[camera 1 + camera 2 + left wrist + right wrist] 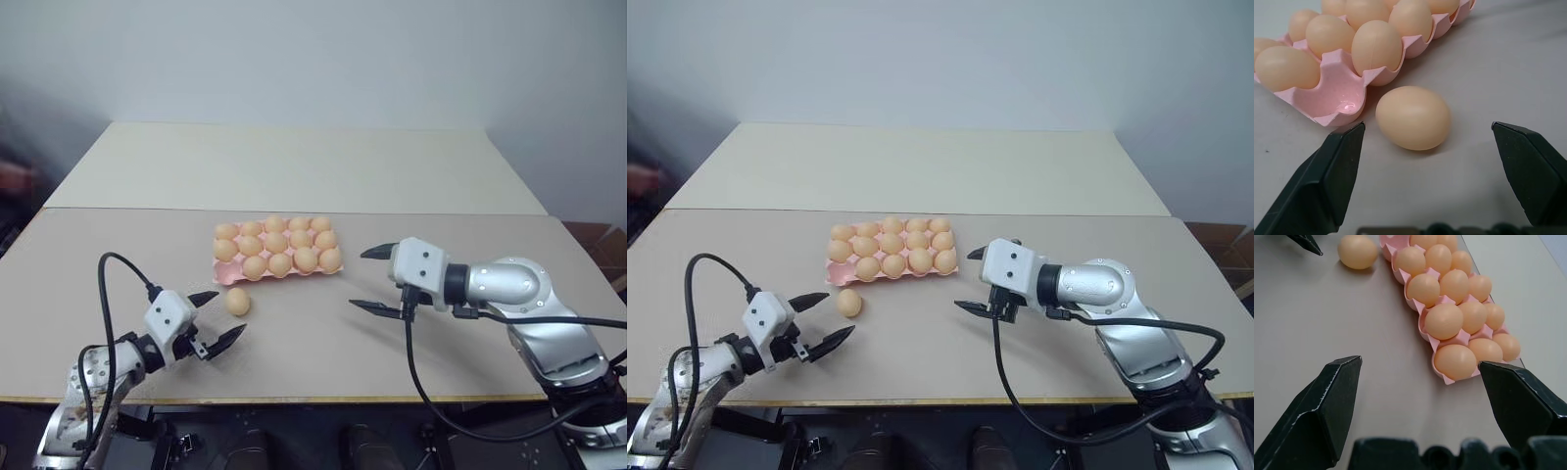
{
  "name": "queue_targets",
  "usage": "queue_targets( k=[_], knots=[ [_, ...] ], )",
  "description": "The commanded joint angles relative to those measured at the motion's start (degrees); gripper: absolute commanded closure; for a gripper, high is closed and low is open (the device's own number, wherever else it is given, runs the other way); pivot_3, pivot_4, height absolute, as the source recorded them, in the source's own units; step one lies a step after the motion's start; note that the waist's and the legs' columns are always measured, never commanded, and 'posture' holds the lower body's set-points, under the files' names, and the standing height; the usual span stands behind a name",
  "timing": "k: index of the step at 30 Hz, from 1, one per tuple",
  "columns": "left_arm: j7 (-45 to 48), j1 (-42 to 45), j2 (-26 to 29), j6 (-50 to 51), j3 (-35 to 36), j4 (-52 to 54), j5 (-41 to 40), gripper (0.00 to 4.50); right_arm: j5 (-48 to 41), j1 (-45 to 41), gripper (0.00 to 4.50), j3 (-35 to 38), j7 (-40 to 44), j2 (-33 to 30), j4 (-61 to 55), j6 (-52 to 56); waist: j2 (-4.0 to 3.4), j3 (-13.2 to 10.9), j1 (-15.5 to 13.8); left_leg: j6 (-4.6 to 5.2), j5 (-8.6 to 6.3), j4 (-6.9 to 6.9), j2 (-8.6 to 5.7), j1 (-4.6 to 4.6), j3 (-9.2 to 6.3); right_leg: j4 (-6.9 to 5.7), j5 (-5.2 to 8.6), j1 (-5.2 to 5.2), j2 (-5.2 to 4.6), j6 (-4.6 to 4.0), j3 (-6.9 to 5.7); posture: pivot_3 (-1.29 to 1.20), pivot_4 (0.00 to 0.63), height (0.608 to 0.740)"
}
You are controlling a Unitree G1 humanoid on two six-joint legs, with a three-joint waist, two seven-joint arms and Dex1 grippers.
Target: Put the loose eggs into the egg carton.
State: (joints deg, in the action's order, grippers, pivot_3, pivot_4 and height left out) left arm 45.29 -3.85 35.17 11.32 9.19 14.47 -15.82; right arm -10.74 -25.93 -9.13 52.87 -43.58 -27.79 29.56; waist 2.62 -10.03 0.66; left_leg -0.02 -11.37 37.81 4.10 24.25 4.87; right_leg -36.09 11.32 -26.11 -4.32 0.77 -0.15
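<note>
Down at the near edge of the head views sits the left end effector (217,319), fingers spread wide and empty, aimed at the one loose egg (237,302) lying on the worktop (323,343). That egg sits just beside the near left corner of the egg carton (235,273), which looks like the only cup not filled, so I'd guess the arm is lined up low like that to scoop the egg and hop it over the rim. Over on the other side the right end effector (380,280) is open too, holding nothing, parked off the carton's right end with bare worktop between them. Plenty of room there, and the front edge of the worktop is well clear of the egg.

Left wrist view: two dark fingers (1327,181) rise either side of the egg, not touching it, gap wider than the egg. You can see the empty pink cup right behind it, shiny at the bottom. Its scalloped wall is close to the egg, so the finger on that side doesn't have much space to slide in without nudging the carton.

Right wrist view: open fingers again, framing the carton's end from a distance. Every cup in sight but the empty one at the top edge has an egg in it. The loose egg shows past the far corner, with a tip of the other end effector near it.
</note>
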Motion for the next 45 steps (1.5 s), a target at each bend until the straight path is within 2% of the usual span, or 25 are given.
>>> queue_targets(
  k=[1, 17, 20, 24, 26, 31, 38, 41, 45],
  knots=[
    [-1.25, 1.81, -0.75, -0.46, -2.15, -0.59, 1.32, 0.0, -0.59, 0.33, 0.04, 2.7, -0.93, -1.04, -2.72, 0.8, 0.0, 0.0, -0.02, 0.0, 0.0, 0.0, 0.0, 0.0, 0.0, 0.0, 0.0, 0.0, 0.0, 0.0, 0.0, 0.0, 0.15, 0.74],
    [-1.09, 12.12, -3.76, -3.91, -7.69, -12.99, 4.01, 0.0, -0.04, 0.32, 0.04, 1.88, -2.22, -0.63, -2.13, 0.51, 0.01, 0.0, -0.03, 0.01, 0.01, 0.04, -0.05, 0.0, -0.02, 0.0, -0.11, 0.05, -0.01, 0.15, 0.02, 0.0, 0.15, 0.74],
    [0.22, 12.27, -3.84, -4.23, -7.13, -13.8, 2.66, 0.57, -0.03, 0.41, 0.0, 1.88, -2.52, -0.67, -2.19, 0.69, 0.01, 0.01, 0.0, 0.01, 0.01, 0.04, -0.05, 0.0, -0.02, -0.01, -0.11, 0.05, 0.0, 0.16, 0.03, 0.0, 0.15, 0.74],
    [1.72, 12.2, -3.56, -4.92, -7.23, -14.11, 2.32, 1.87, -0.01, 0.6, 0.0, 1.8, -2.67, -0.7, -2.13, 0.57, 0.01, 0.0, 0.01, 0.01, 0.01, 0.04, -0.05, 0.0, -0.02, -0.01, -0.12, 0.04, 0.0, 0.15, 0.03, 0.0, 0.15, 0.74],
    [1.37, 12.18, -3.63, -4.99, -7.16, -14.22, 2.65, 2.16, 0.0, 0.58, 0.0, 1.69, -2.74, -0.67, -2.09, 0.51, 0.01, 0.0, -0.01, 0.01, 0.01, 0.04, -0.05, 0.0, -0.02, -0.01, -0.12, 0.04, 0.0, 0.16, 0.03, 0.0, 0.15, 0.74],
    [2.54, 10.18, -3.01, -6.56, -6.07, -12.2, 1.6, 2.18, 0.1, 0.44, 0.0, 1.49, -2.81, -0.61, -1.94, 0.34, 0.01, 0.01, 0.07, 0.01, 0.01, 0.04, -0.05, 0.0, -0.02, -0.01, -0.13, 0.04, 0.0, 0.16, 0.04, 0.0, 0.15, 0.74],
    [7.45, 5.99, -0.73, -6.92, 0.92, -3.65, -8.05, 2.18, 0.18, -0.03, 0.0, 1.52, -2.66, -0.59, -1.72, 0.08, 0.01, 0.0, 0.07, 0.02, 0.01, 0.04, -0.04, 0.0, -0.01, -0.01, -0.12, 0.02, -0.01, 0.14, 0.06, 0.0, 0.15, 0.74],
    [5.06, 9.14, -1.49, -7.66, 3.39, -3.73, -8.84, 2.18, 0.25, -0.51, 0.0, 1.28, -2.72, -0.24, -1.59, -0.05, 0.01, 0.0, -0.31, 0.02, 0.01, 0.05, -0.05, -0.03, -0.01, -0.01, -0.1, 0.07, -0.02, 0.16, 0.06, 0.0, 0.15, 0.74],
    [-2.17, 16.46, -2.92, -7.4, 1.98, -8.16, -3.01, 2.18, 0.39, -0.89, 0.0, 1.12, -2.84, 0.28, -1.42, -0.11, 0.01, 0.01, -0.66, 0.03, 0.02, 0.06, -0.09, -0.01, -0.03, 0.01, -0.13, 0.1, -0.01, 0.19, 0.06, 0.0, 0.15, 0.74]
  ],
)
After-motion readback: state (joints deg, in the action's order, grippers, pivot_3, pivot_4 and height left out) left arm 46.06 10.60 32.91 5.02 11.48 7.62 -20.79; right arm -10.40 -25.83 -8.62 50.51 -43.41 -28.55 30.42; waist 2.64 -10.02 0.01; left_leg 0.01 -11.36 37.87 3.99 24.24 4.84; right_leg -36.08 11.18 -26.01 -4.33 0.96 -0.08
